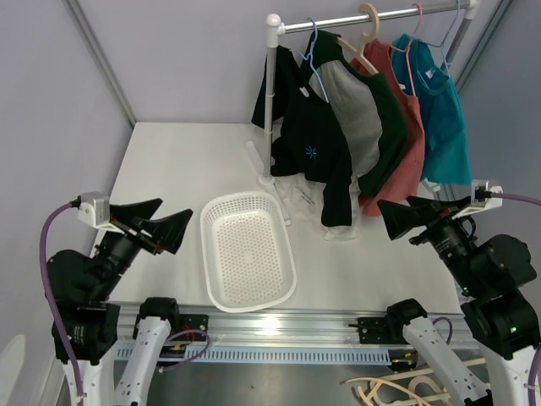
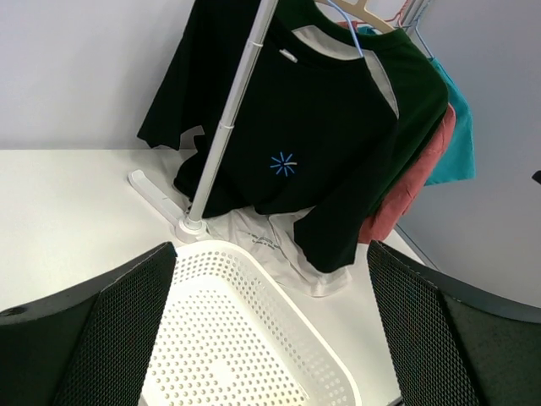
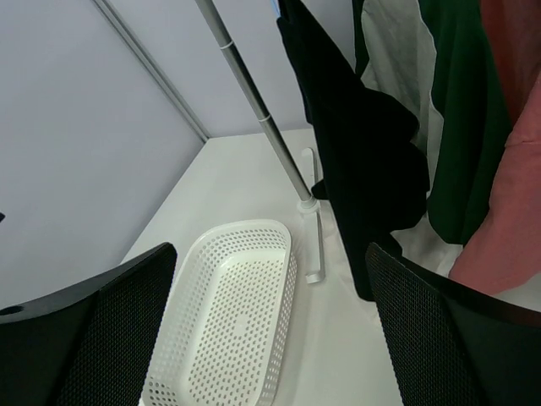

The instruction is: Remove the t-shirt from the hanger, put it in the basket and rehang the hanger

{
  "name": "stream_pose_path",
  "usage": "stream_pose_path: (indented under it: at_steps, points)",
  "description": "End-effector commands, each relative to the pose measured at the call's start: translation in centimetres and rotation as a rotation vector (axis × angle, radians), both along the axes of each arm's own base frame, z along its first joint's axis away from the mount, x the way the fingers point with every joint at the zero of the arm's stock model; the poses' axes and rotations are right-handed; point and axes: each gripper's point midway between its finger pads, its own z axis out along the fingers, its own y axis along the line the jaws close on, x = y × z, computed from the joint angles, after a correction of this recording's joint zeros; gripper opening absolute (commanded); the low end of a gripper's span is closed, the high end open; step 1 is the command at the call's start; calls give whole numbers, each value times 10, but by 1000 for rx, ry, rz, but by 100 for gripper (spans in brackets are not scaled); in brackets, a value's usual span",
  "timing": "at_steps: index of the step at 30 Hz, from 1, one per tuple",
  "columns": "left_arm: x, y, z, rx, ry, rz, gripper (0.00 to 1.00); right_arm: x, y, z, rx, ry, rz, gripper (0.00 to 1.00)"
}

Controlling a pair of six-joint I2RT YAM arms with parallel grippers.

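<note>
A black t-shirt (image 1: 308, 139) with a small blue star hangs on a blue hanger (image 1: 314, 46) at the left end of the white rack (image 1: 270, 101). It also shows in the left wrist view (image 2: 287, 144) and the right wrist view (image 3: 355, 161). Its hem reaches the table. My left gripper (image 1: 173, 217) is open and empty, raised at the near left, apart from the shirt; in its own view the gripper (image 2: 270, 262) frames the basket. My right gripper (image 1: 387, 218) is open and empty at the near right, in front of the right end of the hanging clothes, and its own view (image 3: 270, 262) looks along the table.
A white perforated basket (image 1: 247, 249) lies on the table between the arms. A white garment (image 1: 297, 194) lies crumpled under the rack. Behind the black shirt hang a green-and-grey shirt (image 1: 372, 127), a red shirt (image 1: 410, 135) and a teal shirt (image 1: 444, 118).
</note>
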Motion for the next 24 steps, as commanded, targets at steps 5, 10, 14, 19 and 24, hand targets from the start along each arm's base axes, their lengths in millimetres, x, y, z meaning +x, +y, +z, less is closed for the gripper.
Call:
stream_pose_path:
  at_steps: [5, 10, 14, 19, 24]
  points:
    - [3, -18, 4, 32, -14, -126, 99, 15, 9, 1, -69, 3, 33, 99]
    - [17, -24, 5, 28, 12, -164, 100, 70, 33, 19, -154, 79, 71, 99]
    - [26, -28, 22, -6, -68, -185, 99, 122, 46, 40, -214, 64, 52, 99]
    - [67, -27, 43, -29, -7, -166, 95, 209, 57, 36, -365, 109, -14, 99]
    - [95, -32, 65, 16, 17, -146, 98, 251, 71, 61, -393, 37, -11, 100]
